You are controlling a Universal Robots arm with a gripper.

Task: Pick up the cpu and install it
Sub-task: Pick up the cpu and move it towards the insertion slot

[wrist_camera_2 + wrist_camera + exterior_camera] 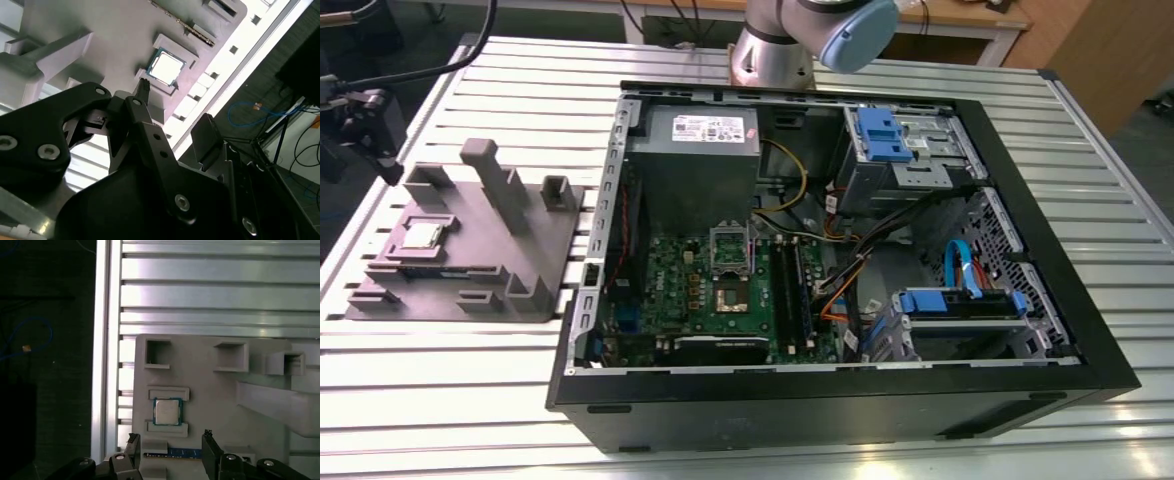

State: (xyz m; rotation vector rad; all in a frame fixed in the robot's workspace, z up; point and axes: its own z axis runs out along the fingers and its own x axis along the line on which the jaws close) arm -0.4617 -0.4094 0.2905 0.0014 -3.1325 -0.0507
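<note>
The cpu (pixel 167 411) is a small flat square with a bright silvery-grey metal top and a thin bluish-green rim. It lies flat in a shallow recess of the grey moulded fixture (pixel 215 390), between two raised lips that sit at opposite edges of it. The print on its top cannot be made out.

In the first wrist view the gripper (pixel 170 439) hangs over the fixture, just beside the cpu and clear of it. Its two black fingertips (pixel 207 436) stand wider apart than the chip, and nothing is between them. The gripper body is cut off by the picture's edge. In the second wrist view its black linkage covers much of the fixture.

The fixture also has several empty square pockets, one tall post, and a slot holding a thin blue-edged strip (pixel 172 454) that is partly hidden by the fingers. It rests on the slotted aluminium table (pixel 480 400).

To the exterior view's right of the fixture is the open computer case (pixel 854 400). It holds a green motherboard (pixel 680 290) with a shiny socket frame (pixel 731 250), a grey power supply (pixel 700 170), drive cages with blue latches (pixel 897 140) and loose cables. The cpu is well apart from that socket. The arm (pixel 774 50) is cut off at the top of the view.
</note>
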